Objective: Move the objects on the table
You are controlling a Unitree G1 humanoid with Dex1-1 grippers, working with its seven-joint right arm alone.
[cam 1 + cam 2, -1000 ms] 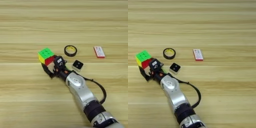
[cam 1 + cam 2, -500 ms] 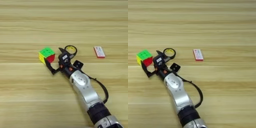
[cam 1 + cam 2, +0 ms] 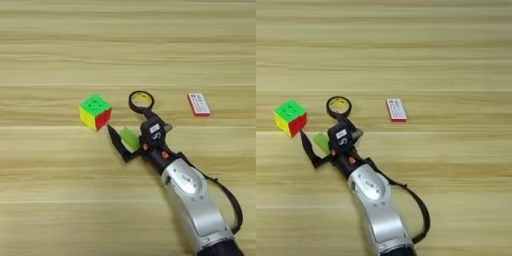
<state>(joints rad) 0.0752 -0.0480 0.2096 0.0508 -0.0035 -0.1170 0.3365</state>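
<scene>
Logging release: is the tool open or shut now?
Open. The tool has its two black fingers spread around the green block, clear of the cube.

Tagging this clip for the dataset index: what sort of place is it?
Probably a lab or test bench for tabletop manipulation, not a home. A bare wood-grain table fills the view, holding only small props such as a puzzle cube, a green block, a black tape ring and a red-and-white card.
</scene>
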